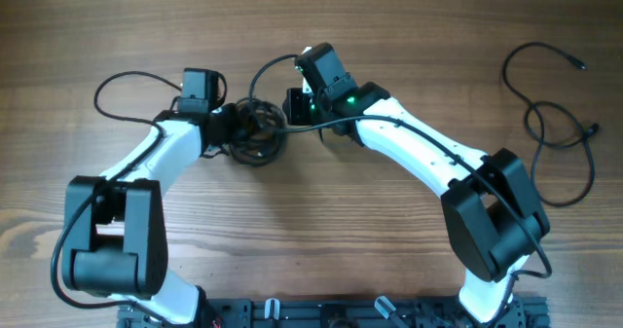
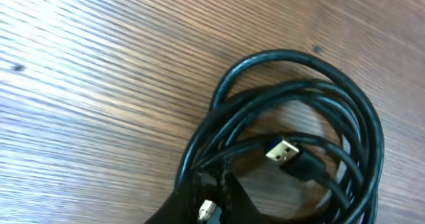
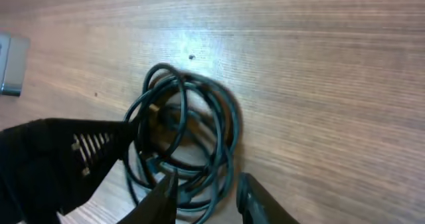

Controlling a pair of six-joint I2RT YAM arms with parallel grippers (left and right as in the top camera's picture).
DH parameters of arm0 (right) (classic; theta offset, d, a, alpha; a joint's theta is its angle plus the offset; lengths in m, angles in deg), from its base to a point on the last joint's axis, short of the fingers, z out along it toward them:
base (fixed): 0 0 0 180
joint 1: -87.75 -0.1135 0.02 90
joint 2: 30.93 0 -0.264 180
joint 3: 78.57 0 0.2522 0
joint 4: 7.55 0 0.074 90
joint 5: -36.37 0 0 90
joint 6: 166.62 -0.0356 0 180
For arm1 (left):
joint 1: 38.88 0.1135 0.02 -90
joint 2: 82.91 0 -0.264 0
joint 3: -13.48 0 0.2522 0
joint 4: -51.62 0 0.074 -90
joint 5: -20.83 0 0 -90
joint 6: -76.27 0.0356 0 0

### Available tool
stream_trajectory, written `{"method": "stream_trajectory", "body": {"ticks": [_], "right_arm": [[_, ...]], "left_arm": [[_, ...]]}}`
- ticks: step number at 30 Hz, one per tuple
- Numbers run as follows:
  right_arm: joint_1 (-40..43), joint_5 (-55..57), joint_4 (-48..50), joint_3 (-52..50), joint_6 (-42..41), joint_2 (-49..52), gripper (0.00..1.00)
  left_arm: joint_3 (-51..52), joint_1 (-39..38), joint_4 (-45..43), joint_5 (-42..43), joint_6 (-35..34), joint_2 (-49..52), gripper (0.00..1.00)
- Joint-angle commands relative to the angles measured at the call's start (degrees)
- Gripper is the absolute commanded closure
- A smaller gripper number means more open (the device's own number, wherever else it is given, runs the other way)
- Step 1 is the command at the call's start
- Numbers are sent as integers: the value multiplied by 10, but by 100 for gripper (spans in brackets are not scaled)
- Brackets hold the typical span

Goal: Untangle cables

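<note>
The cables [image 1: 261, 133] lie as a black coiled bundle on the wooden table between my two grippers. In the left wrist view the coil [image 2: 285, 54] shows a gold USB plug [image 2: 282, 149] inside it. My left gripper [image 2: 211, 197] is shut on strands at the coil's near edge, with a small plug end between its fingers; overhead it [image 1: 237, 124] sits at the coil's left. My right gripper [image 3: 207, 197] is above and beside the coil with its jaws still apart; overhead it [image 1: 292, 107] is at the coil's right.
A separate loose black cable [image 1: 591, 167] winds across the table's far right. My left gripper's body [image 3: 66, 157] fills the right wrist view's lower left. A grey flat piece [image 3: 12, 64] lies at that view's left edge. Arm bases stand at the front edge.
</note>
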Motion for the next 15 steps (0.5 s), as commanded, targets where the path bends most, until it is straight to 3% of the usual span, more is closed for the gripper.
{"method": "stream_trajectory", "body": {"ticks": [1, 7, 15], "right_arm": [[-3, 0, 29, -5, 1, 41, 67], [-5, -58, 56, -5, -47, 88, 63], [-24, -122, 67, -5, -42, 118, 60]], "left_arm": [[3, 15, 2, 4, 15, 7, 86], [3, 15, -12, 4, 15, 28, 85], [-2, 15, -12, 25, 15, 34, 85]]}}
